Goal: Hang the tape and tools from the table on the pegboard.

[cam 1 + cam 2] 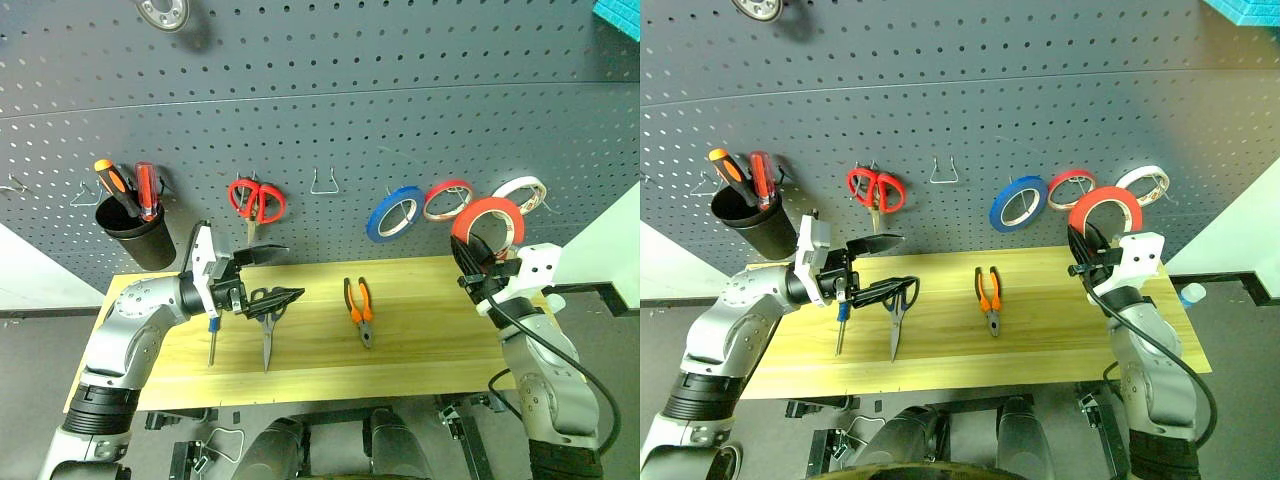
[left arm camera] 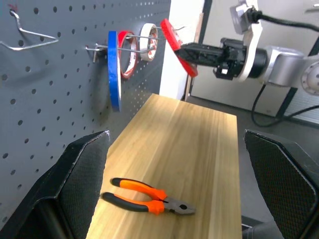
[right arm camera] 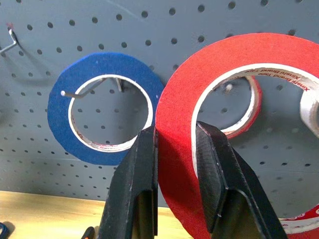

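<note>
Tape (image 3: 179, 149) pinched in right hand (image 3: 175, 149), up against pegboard (image 1: 320, 100). Left hand (image 1: 262, 275) spread wide above scissors (image 1: 268, 320). Pliers (image 1: 360, 310) flat on table (image 1: 420, 340).

**A:** What surrounds my workspace here?

**B:** From my station I see a light, pale-yellow wooden tabletop (image 1: 430, 340) with visible grain, set against the wall. Beneath and beside it lies a dark grey floor (image 1: 620, 400).

**A:** And at the edges?

**B:** White wall panels (image 1: 30, 270) flank the scene low on both sides. A teal, ridged object (image 1: 618, 15) sits at the upper right corner; I cannot tell what it is. In my left wrist view, a white upright panel (image 2: 187, 50) stands past the table's far end. The light is even, with soft shadows.
</note>
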Robot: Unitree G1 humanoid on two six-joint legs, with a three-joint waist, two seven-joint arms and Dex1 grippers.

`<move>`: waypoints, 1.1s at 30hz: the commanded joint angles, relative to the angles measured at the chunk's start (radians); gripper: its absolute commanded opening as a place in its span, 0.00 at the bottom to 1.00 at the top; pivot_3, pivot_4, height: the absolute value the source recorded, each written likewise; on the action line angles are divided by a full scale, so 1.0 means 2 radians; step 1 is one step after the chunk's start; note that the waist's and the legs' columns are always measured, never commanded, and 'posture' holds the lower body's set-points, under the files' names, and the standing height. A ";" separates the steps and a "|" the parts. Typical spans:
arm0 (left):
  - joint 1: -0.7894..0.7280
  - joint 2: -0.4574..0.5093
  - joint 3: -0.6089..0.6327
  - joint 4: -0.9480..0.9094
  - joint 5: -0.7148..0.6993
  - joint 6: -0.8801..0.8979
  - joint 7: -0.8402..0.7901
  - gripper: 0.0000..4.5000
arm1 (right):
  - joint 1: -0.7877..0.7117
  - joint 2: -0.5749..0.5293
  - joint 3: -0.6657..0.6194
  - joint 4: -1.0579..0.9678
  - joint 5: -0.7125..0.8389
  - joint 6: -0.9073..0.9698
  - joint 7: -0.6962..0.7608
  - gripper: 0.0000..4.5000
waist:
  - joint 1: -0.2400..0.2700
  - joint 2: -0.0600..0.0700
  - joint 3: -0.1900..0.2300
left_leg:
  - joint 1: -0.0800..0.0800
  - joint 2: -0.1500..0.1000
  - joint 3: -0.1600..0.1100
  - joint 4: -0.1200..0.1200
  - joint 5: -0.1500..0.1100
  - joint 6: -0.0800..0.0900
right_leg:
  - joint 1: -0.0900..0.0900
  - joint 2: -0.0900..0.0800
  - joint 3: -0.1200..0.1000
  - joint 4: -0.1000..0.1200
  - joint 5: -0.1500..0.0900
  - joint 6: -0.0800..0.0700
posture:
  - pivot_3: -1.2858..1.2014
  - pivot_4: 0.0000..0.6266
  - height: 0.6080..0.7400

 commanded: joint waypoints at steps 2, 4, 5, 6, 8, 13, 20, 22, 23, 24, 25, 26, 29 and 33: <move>0.002 0.005 0.018 -0.024 -0.011 -0.002 0.004 1.00 | -0.023 0.003 0.005 0.022 -0.008 -0.024 0.010 0.15 | 0.000 0.000 0.000 | 0.000 0.000 0.000 0.000 0.000 0.000 | 0.000 0.000 0.000 0.000 0.000 0.000 | 0.53 0.16 1.00; 0.003 0.005 0.019 -0.025 -0.011 -0.002 0.004 1.00 | -0.033 0.005 0.009 0.038 -0.012 -0.030 0.012 0.15 | 0.000 0.000 0.000 | 0.000 0.000 0.000 0.000 0.000 0.000 | 0.000 0.000 0.000 0.000 0.000 0.000 | 0.53 0.16 1.00; 0.003 0.005 0.019 -0.026 -0.011 -0.002 0.005 1.00 | -0.039 0.006 0.011 0.047 -0.014 -0.033 0.014 0.15 | 0.000 0.000 0.000 | 0.000 0.000 0.000 0.000 0.000 0.000 | 0.000 0.000 0.000 0.000 0.000 0.000 | 0.54 0.16 1.00; 0.003 0.005 0.019 -0.027 -0.011 -0.003 0.005 1.00 | -0.048 0.008 0.013 0.059 -0.017 -0.037 0.015 0.15 | 0.000 -0.001 0.000 | 0.000 0.000 0.000 0.000 0.000 0.000 | 0.000 0.000 0.000 0.000 0.000 0.000 | 0.54 0.16 1.00; 0.004 0.005 0.020 -0.028 -0.012 -0.002 0.006 1.00 | -0.059 0.010 0.016 0.076 -0.020 -0.043 0.017 0.15 | 0.000 -0.001 -0.001 | 0.000 0.000 0.001 0.000 0.000 0.000 | 0.000 0.000 0.001 0.000 0.000 0.000 | 0.54 0.15 1.00; 0.005 0.005 0.022 -0.031 -0.012 -0.002 0.009 1.00 | -0.084 0.014 0.023 0.122 -0.029 -0.060 0.023 0.15 | 0.000 -0.003 -0.004 | 0.000 0.000 0.001 0.000 0.000 0.000 | 0.000 0.001 0.001 0.001 0.000 0.000 | 0.54 0.15 1.00; 0.003 0.004 0.024 -0.032 -0.009 -0.001 0.016 1.00 | -0.110 0.013 0.020 0.178 -0.051 -0.063 0.006 0.15 | 0.001 -0.004 -0.009 | 0.000 0.001 0.001 0.001 0.000 0.000 | 0.000 0.002 0.001 0.001 0.001 -0.001 | 0.54 0.14 1.00; 0.003 0.004 0.023 -0.033 -0.009 -0.001 0.017 1.00 | -0.108 0.013 0.020 0.181 -0.054 -0.064 0.004 0.31 | 0.001 -0.005 -0.009 | 0.000 0.001 0.001 0.001 0.000 0.000 | 0.000 0.002 0.001 0.001 0.001 -0.001 | 0.54 0.14 1.00; 0.003 0.004 0.023 -0.033 -0.009 -0.001 0.017 1.00 | -0.106 0.013 0.021 0.181 -0.055 -0.063 0.004 0.37 | 0.001 -0.005 -0.010 | 0.000 0.001 0.001 0.001 0.000 0.000 | 0.000 0.002 0.001 0.001 0.001 -0.001 | 0.54 0.14 1.00; 0.003 0.004 0.023 -0.033 -0.009 0.000 0.018 1.00 | -0.104 0.013 0.021 0.180 -0.057 -0.063 0.003 0.45 | 0.001 -0.005 -0.010 | 0.000 0.001 0.001 0.001 0.000 0.000 | 0.000 0.002 0.001 0.001 0.001 -0.001 | 0.54 0.14 1.00; 0.002 0.004 0.022 -0.033 -0.009 0.000 0.018 1.00 | -0.102 0.013 0.021 0.179 -0.060 -0.063 0.000 0.52 | 0.001 -0.005 -0.010 | 0.000 0.001 0.001 0.001 0.000 0.000 | 0.000 0.002 0.001 0.001 0.001 -0.001 | 0.54 0.14 1.00; 0.002 0.004 0.022 -0.033 -0.009 0.000 0.019 1.00 | -0.100 0.012 0.020 0.178 -0.062 -0.064 -0.003 0.60 | 0.001 -0.005 -0.010 | 0.000 0.001 0.001 0.001 0.000 0.000 | 0.000 0.002 0.001 0.001 0.001 -0.001 | 0.54 0.14 1.00; 0.000 0.003 0.020 -0.031 -0.010 0.000 0.019 1.00 | -0.096 0.011 0.017 0.176 -0.068 -0.063 -0.013 0.82 | -0.001 -0.005 -0.010 | 0.000 0.001 0.001 0.001 0.000 0.000 | 0.000 0.002 0.001 0.001 0.001 -0.001 | 0.54 0.15 1.00; 0.000 0.005 0.019 -0.029 -0.007 0.000 0.018 1.00 | -0.077 0.004 0.019 0.154 -0.072 -0.040 -0.020 0.99 | 0.001 -0.005 -0.010 | 0.000 0.002 0.002 0.001 0.000 0.000 | 0.000 0.002 0.002 0.001 0.001 -0.001 | 0.54 0.15 1.00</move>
